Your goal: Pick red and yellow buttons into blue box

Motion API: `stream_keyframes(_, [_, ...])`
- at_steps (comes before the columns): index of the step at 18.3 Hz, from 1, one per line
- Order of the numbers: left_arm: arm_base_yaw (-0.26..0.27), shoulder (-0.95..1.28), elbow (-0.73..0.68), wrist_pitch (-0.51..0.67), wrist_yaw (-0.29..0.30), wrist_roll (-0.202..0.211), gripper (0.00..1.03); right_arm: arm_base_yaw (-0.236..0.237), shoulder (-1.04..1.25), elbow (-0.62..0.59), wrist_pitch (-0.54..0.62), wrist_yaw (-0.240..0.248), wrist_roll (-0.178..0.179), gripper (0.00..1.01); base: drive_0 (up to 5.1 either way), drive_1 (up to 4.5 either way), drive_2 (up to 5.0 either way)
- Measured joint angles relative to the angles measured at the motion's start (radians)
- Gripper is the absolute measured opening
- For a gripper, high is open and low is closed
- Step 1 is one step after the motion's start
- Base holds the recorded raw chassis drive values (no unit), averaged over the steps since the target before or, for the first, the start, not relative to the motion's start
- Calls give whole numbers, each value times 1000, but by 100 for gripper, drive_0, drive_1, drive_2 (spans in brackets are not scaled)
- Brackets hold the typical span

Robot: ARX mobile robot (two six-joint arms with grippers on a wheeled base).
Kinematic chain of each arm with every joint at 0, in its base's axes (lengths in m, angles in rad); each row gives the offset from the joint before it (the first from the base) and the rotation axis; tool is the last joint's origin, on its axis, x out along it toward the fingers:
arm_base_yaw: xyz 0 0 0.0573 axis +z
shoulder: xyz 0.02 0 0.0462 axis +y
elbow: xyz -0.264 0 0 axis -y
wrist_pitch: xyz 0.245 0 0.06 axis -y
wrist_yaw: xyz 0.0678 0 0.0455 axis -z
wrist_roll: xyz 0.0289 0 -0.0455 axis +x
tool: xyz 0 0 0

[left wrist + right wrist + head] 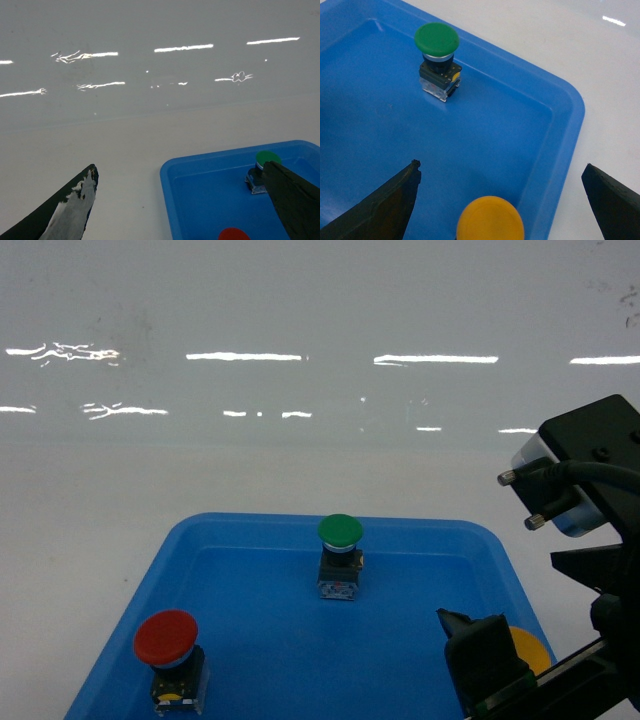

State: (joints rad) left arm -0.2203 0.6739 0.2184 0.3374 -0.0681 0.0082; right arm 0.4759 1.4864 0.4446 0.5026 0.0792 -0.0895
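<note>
red dome-capped button and yellow dome-capped button remain in shallow blue plastic tray; right gripper jaws spread over yellow; nothing boxed.

White glossy worktop, streaked with ceiling-light reflections. Directly on it, a shallow blue tray with rounded corners: partly under the right jaws, its near right rim between them; ahead and right of the left jaws.
</note>
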Motion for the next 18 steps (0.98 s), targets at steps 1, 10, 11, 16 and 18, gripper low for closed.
stream_keyframes(1, [0, 0, 0, 0, 0, 0, 98, 2, 21, 9, 0, 0, 3, 98, 0, 0, 0])
stream_keyframes(10, [0, 0, 0, 0, 0, 0, 98, -12, 110, -3, 50, 3, 14, 98, 0, 0, 0])
stream_keyframes(11, [0, 0, 0, 0, 0, 0, 98, -12, 115, -4, 53, 3, 14, 98, 0, 0, 0])
stream_keyframes(16, [0, 0, 0, 0, 0, 0, 98, -12, 161, -18, 73, 2, 18, 98, 0, 0, 0])
stream_keyframes(18, [0, 0, 0, 0, 0, 0, 98, -11, 182, -20, 84, 3, 18, 98, 0, 0, 0])
